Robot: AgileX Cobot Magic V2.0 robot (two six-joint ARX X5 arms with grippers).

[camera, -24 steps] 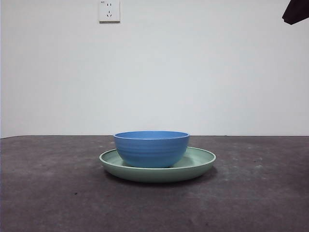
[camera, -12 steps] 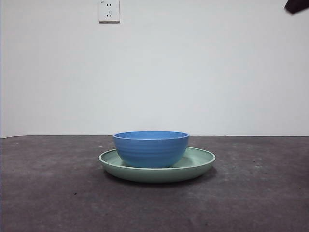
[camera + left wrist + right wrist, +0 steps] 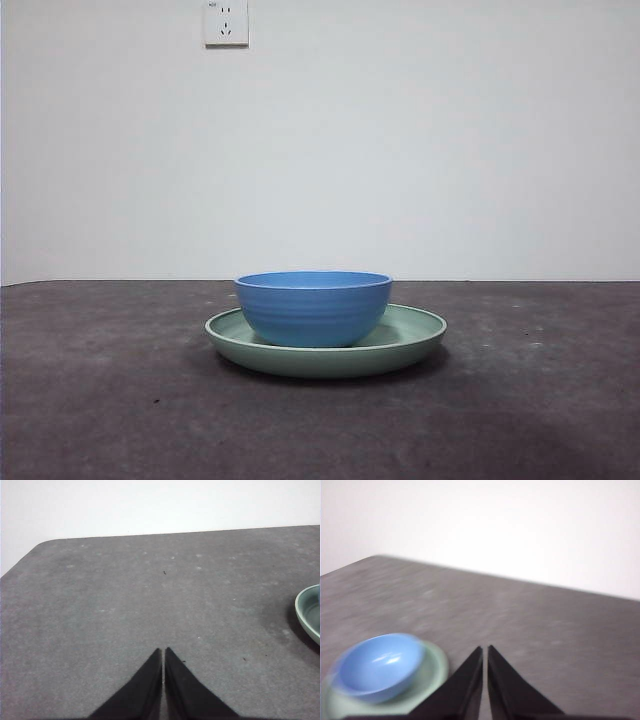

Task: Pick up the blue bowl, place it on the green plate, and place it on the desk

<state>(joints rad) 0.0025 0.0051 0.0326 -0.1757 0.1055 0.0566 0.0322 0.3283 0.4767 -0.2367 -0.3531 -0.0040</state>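
Note:
The blue bowl (image 3: pixel 314 308) stands upright inside the green plate (image 3: pixel 415 337) on the desk (image 3: pixel 100 400), a little left of the plate's middle. In the right wrist view the bowl (image 3: pixel 377 666) and plate (image 3: pixel 436 667) show blurred, off to one side of my right gripper (image 3: pixel 485 650), which is shut, empty and well above the desk. My left gripper (image 3: pixel 163 651) is shut and empty over bare desk (image 3: pixel 125 595); only the plate's rim (image 3: pixel 304 612) shows at that picture's edge. Neither gripper shows in the front view.
A white wall with a socket (image 3: pixel 226 22) stands behind the desk. The desk's rounded far corner (image 3: pixel 45 544) shows in the left wrist view. A few dark specks lie on the desk.
The dark arm tip at the front view's top right corner has risen out of the picture. The bowl and plate have not moved.

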